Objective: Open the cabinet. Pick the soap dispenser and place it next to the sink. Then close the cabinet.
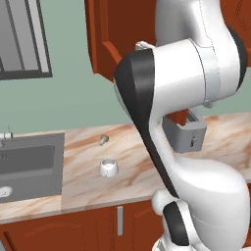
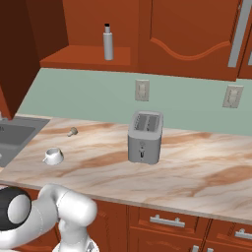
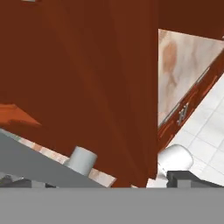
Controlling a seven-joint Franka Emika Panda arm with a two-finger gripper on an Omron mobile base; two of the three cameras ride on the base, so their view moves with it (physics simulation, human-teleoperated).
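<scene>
The cabinet stands open. Its door [image 2: 15, 54] is swung out at the left of the right base view, and the arched panel shows as the door [image 1: 105, 41] in the left base view. The soap dispenser [image 2: 108, 43], a slim grey bottle with a black pump top, stands upright on the cabinet's lower shelf [image 2: 83, 58]. The sink [image 1: 29, 166] lies at the counter's left end, also seen as the sink [image 2: 15, 135]. My gripper [image 3: 103, 183] is open, close to the reddish-brown door face [image 3: 87, 87]. One dark fingertip [image 3: 186, 178] shows low right. Nothing is held.
On the marble counter [image 2: 197, 162] stand a grey toaster [image 2: 145, 137], a squat white cup [image 2: 53, 156] and a small knob-like object [image 2: 73, 131]. A closed wall cabinet door [image 2: 192, 34] with a silver handle [image 2: 236, 34] is to the right. Base cabinets [image 1: 73, 228] run below.
</scene>
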